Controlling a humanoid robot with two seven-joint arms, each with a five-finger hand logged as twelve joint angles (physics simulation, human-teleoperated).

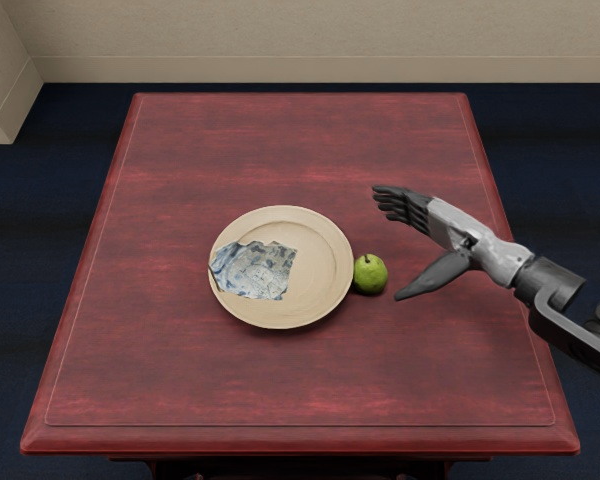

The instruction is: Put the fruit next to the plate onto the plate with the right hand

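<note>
From my console I count 1 table (180,350), 1 plate (325,240) and 1 green fruit (370,273). Of the robot I can see 1 arm (558,300), the right one, ending in 1 hand (437,224). On that hand I make out 4 fingers (392,202) and 1 thumb (432,277). The plate carries 1 blue-patterned patch (253,270).

The right arm (558,292) is cut off at the right edge. The pattern on the plate (325,250) is too small to be read. Whether the fruit (370,273) touches it cannot be told.
</note>
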